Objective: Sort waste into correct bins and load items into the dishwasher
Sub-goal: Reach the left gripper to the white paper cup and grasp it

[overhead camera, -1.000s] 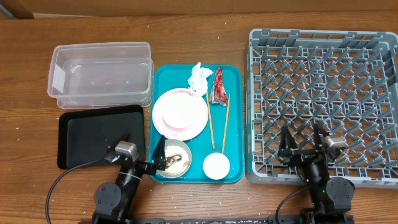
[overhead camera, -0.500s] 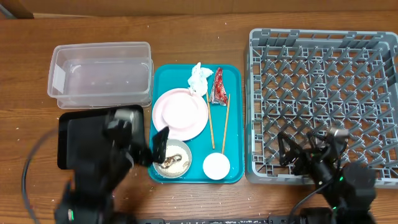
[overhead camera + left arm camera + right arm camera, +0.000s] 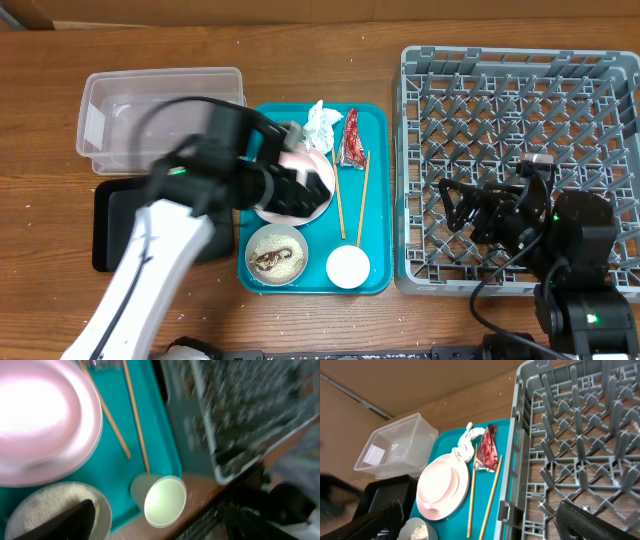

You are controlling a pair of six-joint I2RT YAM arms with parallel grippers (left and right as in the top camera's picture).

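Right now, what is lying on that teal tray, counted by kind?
Pale-pink plate: 1
Rice bowl: 1
White cup: 1
Wooden chopsticks: 2
Crumpled white tissue: 1
Red-and-silver wrapper: 1
Total: 7

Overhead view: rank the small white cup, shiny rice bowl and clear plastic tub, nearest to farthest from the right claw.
1. Small white cup: just left.
2. Shiny rice bowl: further left.
3. Clear plastic tub: far left, back.
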